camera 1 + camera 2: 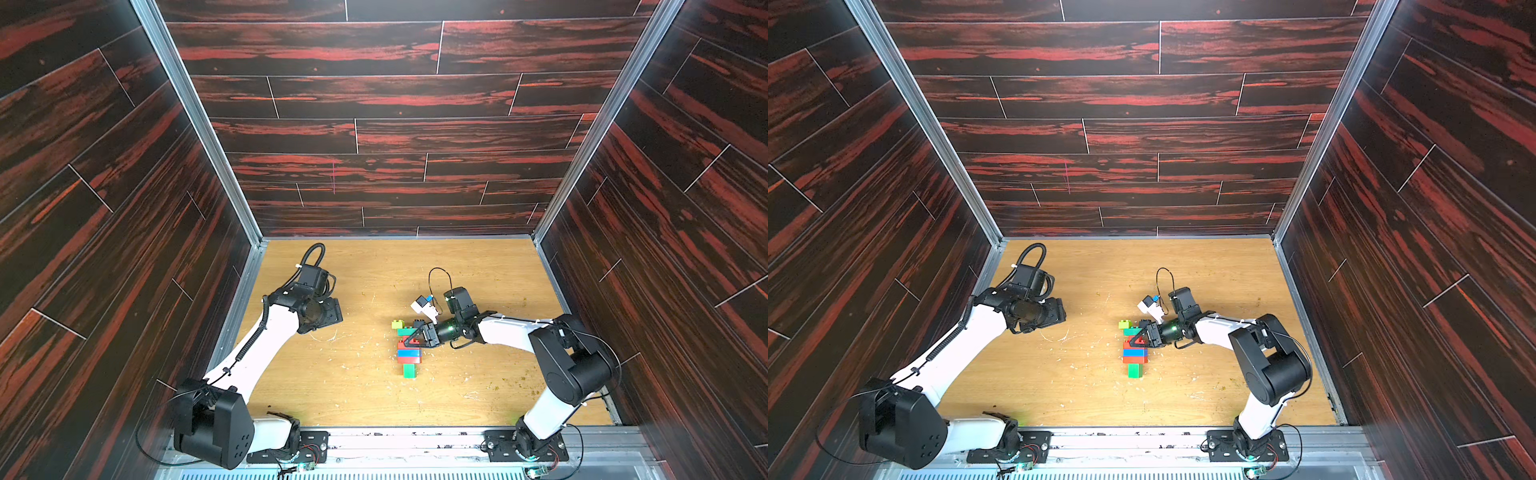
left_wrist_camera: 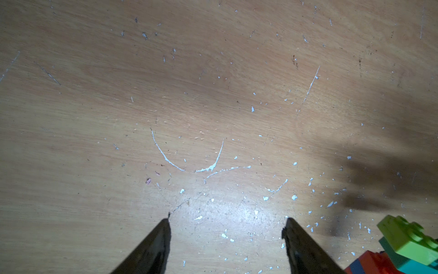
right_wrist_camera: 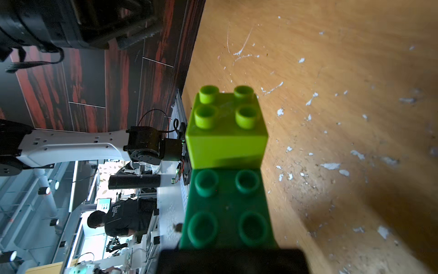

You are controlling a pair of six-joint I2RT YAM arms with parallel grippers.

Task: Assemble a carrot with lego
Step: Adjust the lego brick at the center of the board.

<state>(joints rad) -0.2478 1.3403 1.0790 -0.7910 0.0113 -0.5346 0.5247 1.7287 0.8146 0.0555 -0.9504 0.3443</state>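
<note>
wooden table [image 1: 478,270] with carrot [image 1: 409,354] lying flat on it. left gripper [image 2: 226,218] well apart from carrot, jaws spread over bare wood. right gripper [image 1: 409,338] at carrot's teal bar [image 3: 227,208], jaws partly open, most likely pinching it. lime brick [image 3: 225,132] and black brick [image 1: 419,322] on the bar, green tip [image 1: 409,371] at carrot's opposite end.

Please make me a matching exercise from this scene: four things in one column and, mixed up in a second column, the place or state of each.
1 lime brick
2 blue brick
3 green brick
4 left gripper

A open above bare table
B end of the carrot opposite the teal bar
C between red bricks
D on the teal bar

Pairs: 1-D, 2-C, 3-B, 4-A
</note>
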